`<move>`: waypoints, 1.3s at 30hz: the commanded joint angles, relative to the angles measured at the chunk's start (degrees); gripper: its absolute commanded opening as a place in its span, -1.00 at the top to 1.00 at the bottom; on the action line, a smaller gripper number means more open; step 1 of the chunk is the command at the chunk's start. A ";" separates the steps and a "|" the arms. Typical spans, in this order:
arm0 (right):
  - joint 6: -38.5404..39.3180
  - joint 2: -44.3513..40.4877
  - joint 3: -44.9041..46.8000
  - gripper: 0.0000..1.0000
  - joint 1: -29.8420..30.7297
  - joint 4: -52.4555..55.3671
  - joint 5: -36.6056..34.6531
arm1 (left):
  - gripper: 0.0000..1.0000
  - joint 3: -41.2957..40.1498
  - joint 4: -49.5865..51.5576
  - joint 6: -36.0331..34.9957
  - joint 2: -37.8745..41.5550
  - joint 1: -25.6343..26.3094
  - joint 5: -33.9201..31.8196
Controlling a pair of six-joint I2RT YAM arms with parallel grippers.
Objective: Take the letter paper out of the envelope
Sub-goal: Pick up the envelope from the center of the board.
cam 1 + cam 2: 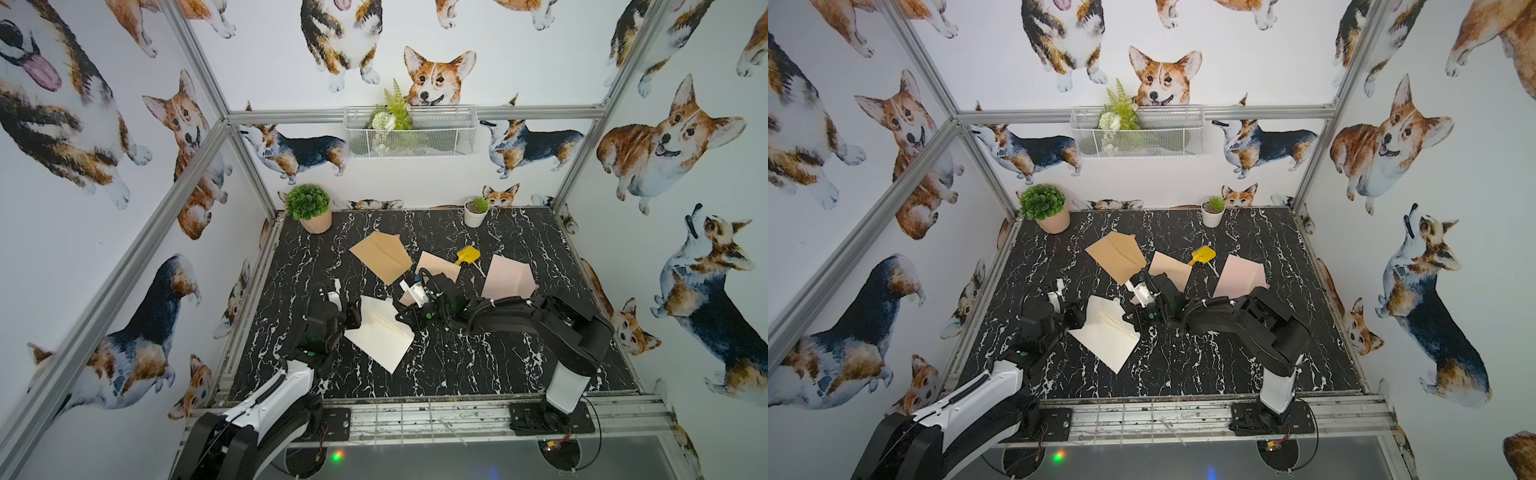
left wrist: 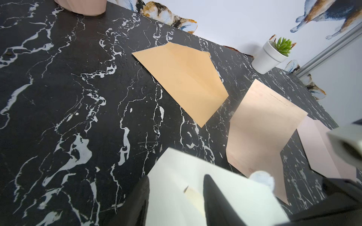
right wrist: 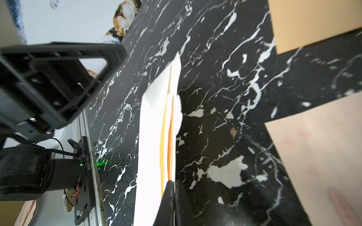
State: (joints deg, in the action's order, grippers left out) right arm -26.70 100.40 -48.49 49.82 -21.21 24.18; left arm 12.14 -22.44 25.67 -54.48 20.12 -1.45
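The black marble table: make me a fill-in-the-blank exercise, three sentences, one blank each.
The small plastic toy shovel is ___.
The black right pincer, at the edge of the white paper envelope, is ___.
The round pot holding the small green succulent is ___.
Missing words: yellow, shut, white.
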 commanded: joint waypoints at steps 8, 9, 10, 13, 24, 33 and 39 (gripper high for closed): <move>11.40 -19.47 5.19 1.00 -1.86 6.32 -14.23 | -0.06 -3.04 -22.71 -0.83 -4.60 -0.08 19.75; 11.89 -20.77 5.69 1.00 -2.42 6.62 -14.21 | -0.07 -3.32 -25.11 -0.64 -5.31 -0.08 22.15; 11.99 -21.77 6.14 1.00 -2.86 6.57 -13.81 | -0.09 -3.20 -26.72 -0.55 -6.13 0.01 24.00; 12.17 -24.80 7.97 1.00 -3.68 4.86 -12.35 | -0.27 -2.81 -31.95 0.09 -9.48 -0.04 29.80; 14.29 -31.99 11.29 1.00 -3.86 2.77 -13.12 | -0.48 -2.57 -53.36 7.73 -23.83 0.00 39.12; 14.53 -35.25 11.40 1.00 -4.03 4.07 -13.79 | -0.46 -1.54 -57.53 9.81 -28.18 0.02 40.75; 13.80 -35.80 11.49 1.00 -4.10 3.74 -13.34 | -0.43 -1.33 -48.79 6.14 -23.39 0.21 38.46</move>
State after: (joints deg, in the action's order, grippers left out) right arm -13.32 64.84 -37.12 45.76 -16.43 10.61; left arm 10.46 -73.73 34.46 -80.18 20.23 38.13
